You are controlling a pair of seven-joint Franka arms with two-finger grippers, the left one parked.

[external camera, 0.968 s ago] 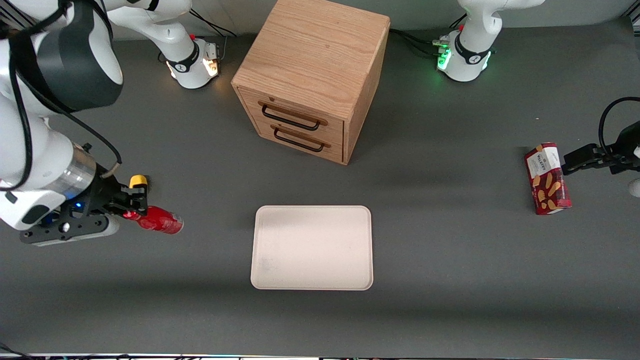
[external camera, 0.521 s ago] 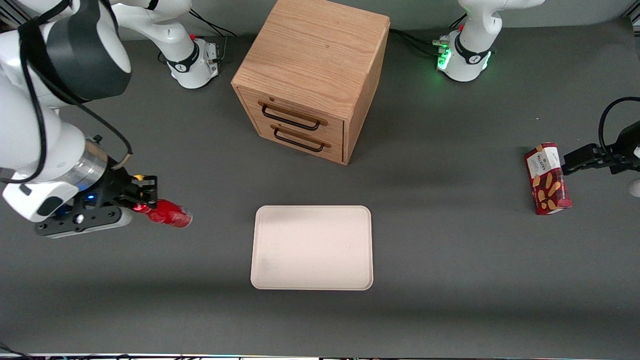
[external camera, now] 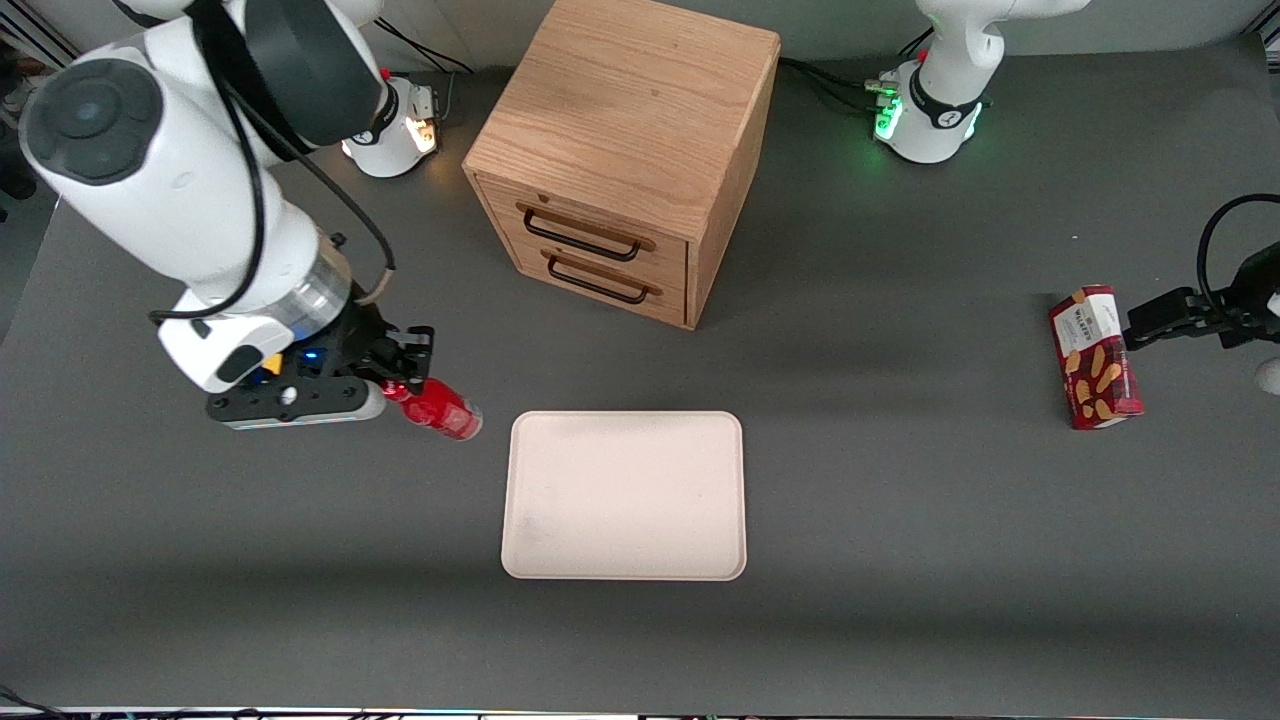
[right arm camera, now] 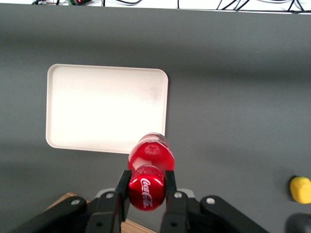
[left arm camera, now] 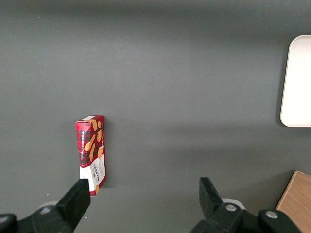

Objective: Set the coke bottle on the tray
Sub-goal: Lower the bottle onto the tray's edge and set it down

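Note:
My right gripper [external camera: 408,385] is shut on the cap end of the small red coke bottle [external camera: 440,411] and holds it tilted above the table, just short of the tray's edge toward the working arm's end. The pale cream-pink tray [external camera: 625,495] lies flat and bare in the middle of the table. In the right wrist view the bottle [right arm camera: 151,154] hangs between my fingers [right arm camera: 122,187], with the gripper [right arm camera: 146,188] clamped on its red cap, over the dark table beside the tray's corner [right arm camera: 104,107].
A wooden drawer cabinet [external camera: 625,150] stands farther from the front camera than the tray. A yellow lemon-like lump [right arm camera: 300,189] lies on the table near the working arm. A red snack box [external camera: 1095,357] lies toward the parked arm's end, also in the left wrist view [left arm camera: 91,153].
My right gripper has carried the bottle sideways toward the tray, from near the yellow lump to just beside the tray's edge. The lump is now partly hidden under the arm in the front view.

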